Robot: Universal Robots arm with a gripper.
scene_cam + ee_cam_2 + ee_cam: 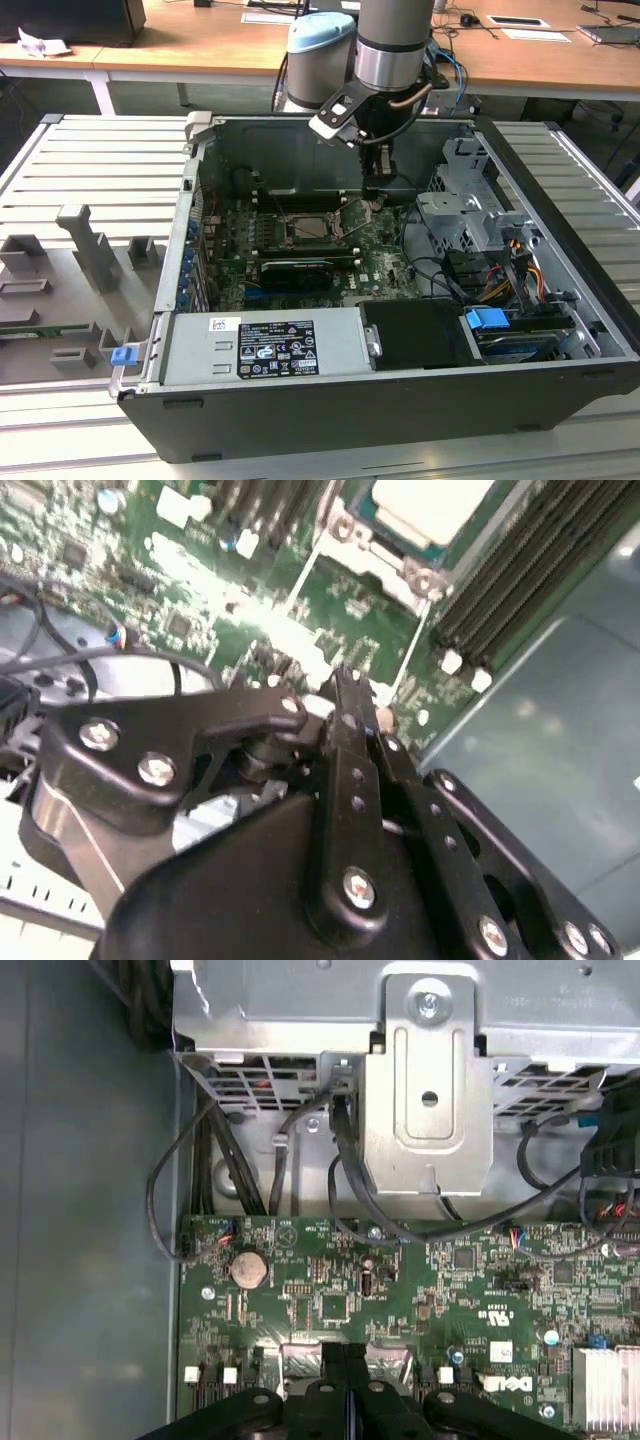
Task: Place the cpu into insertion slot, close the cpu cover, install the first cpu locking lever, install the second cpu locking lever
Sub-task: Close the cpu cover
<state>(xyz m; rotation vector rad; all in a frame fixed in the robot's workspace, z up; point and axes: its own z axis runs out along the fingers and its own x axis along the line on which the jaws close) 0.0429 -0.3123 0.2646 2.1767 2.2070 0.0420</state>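
Now: jaws pressed together, nothing visible between them. Gripper (375, 190) low inside the case (280, 150), just off the insertion slot (313, 228) on the exterior view's right edge. Cpu (430, 505) lying face-up inside the slot's metal rim. Drive cage (470, 215) close on the right; bare motherboard (385, 262) on the near side.

The case (290, 150) stood open above the slot (293, 232). Drive cage (465, 205) and cables (432, 268) crowded the exterior view's right.
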